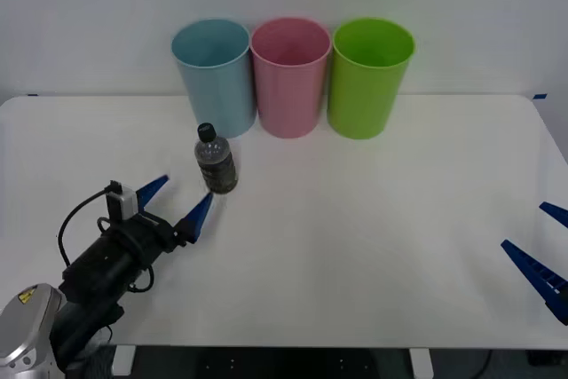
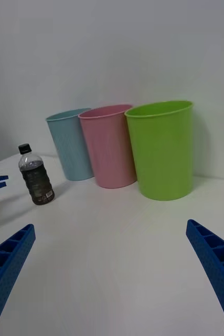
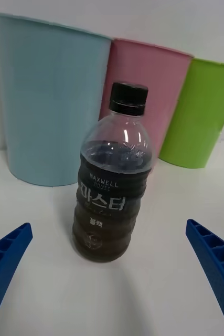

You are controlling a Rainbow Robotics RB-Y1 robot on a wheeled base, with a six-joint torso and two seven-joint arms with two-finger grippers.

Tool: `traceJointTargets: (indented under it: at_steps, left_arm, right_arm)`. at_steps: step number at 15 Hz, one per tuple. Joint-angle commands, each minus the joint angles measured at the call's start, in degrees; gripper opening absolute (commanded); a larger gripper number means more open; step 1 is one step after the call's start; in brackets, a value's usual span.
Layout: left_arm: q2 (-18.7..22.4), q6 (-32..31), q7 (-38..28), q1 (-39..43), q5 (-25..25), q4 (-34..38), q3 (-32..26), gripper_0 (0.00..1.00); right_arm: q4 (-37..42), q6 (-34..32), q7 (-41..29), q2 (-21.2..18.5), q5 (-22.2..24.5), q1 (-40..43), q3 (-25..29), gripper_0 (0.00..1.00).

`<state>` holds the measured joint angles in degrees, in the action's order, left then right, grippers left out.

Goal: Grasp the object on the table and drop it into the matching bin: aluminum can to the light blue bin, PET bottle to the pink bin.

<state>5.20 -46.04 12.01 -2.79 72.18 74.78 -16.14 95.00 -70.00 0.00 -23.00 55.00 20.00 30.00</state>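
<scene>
Left gripper open, blue fingers spread, low over the table, just short of the PET bottle, not touching. Bottle upright on the table, black cap on, dark label, in front of the light blue bin. Pink bin stands beside it, then a green bin, all three in a row at the table's far edge. Right gripper open, at the table's right edge, well apart.
</scene>
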Motion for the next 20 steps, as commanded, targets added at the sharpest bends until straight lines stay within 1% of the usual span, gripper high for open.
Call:
traceJointTargets:
  at_steps: [1, 5, 6, 11, 15, 17, 20]
  left_arm:
    - [-1.1, 1.1, -0.5, -1.6, 3.3, -0.1, 0.0, 1.0]
    - [-1.1, 2.6, -0.9, -2.5, 3.5, -0.5, 0.5, 1.0]
    - [-1.1, 3.9, -0.9, -2.7, 3.7, -0.5, 0.6, 1.0]
    - [-1.9, 6.5, -1.1, -4.6, 7.1, -1.5, 0.9, 1.0]
    - [-2.0, 6.7, -0.8, -7.8, 7.4, -5.6, 1.0, 1.0]
    - [-2.0, 7.1, -1.2, -8.9, 9.5, -5.9, 0.9, 1.0]
    - [-3.2, 8.1, -1.4, -9.9, 11.1, -6.0, 0.5, 1.0]
  right_arm:
    - [0.0, 0.0, 0.0, 0.0, 0.0, 0.0, 0.0, 1.0]
    - [0.0, 0.0, 0.0, 0.0, 0.0, 0.0, 0.0, 1.0]
    - [0.0, 0.0, 0.0, 0.0, 0.0, 0.0, 0.0, 1.0]
    - [0.0, 0.0, 0.0, 0.0, 0.0, 0.0, 0.0, 1.0]
    - [0.0, 0.0, 0.0, 0.0, 0.0, 0.0, 0.0, 1.0]
    - [0.0, 0.0, 0.0, 0.0, 0.0, 0.0, 0.0, 1.0]
    - [0.0, 0.0, 0.0, 0.0, 0.0, 0.0, 0.0, 1.0]
